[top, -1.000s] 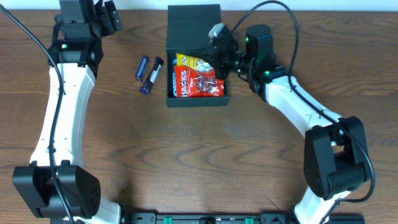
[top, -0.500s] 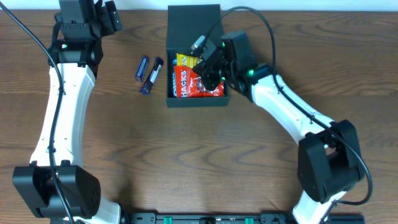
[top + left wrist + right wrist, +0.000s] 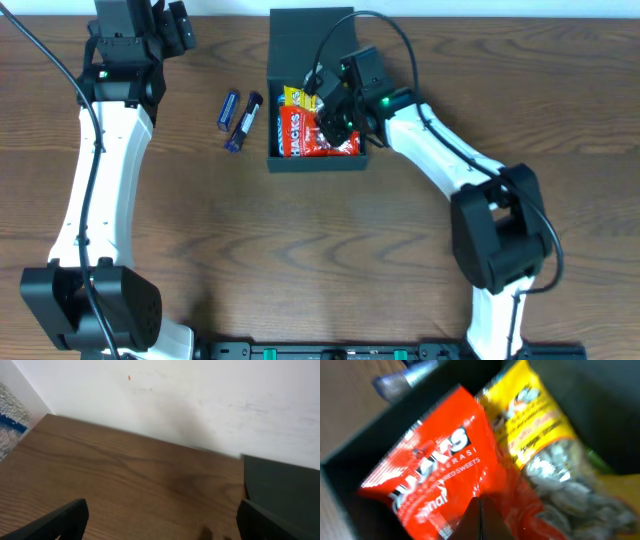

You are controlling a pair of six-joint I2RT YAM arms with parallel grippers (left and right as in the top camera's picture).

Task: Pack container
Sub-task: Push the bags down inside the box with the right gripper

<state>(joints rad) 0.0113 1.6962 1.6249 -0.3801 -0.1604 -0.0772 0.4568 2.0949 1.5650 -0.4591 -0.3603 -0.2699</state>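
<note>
The dark green-black container (image 3: 312, 162) stands at the back middle of the table with its flap lid (image 3: 312, 38) open toward the far edge. Inside lie a red snack packet (image 3: 303, 136) and a yellow packet (image 3: 294, 97). My right gripper (image 3: 330, 115) is shut, its tips pressed together with nothing between them, low over the red packet (image 3: 435, 465) beside the yellow packet (image 3: 530, 420). My left gripper (image 3: 170, 25) is open and empty at the back left, far from the box. The box's lid shows at the right of the left wrist view (image 3: 285, 490).
Two blue packets (image 3: 229, 108) (image 3: 245, 122) lie on the wooden table just left of the box; one shows blurred in the right wrist view (image 3: 405, 377). A white wall (image 3: 200, 405) rises behind the table's far edge.
My right gripper has moved left from the box's right rim to a spot over the packets inside the box. The left arm has not moved.
</note>
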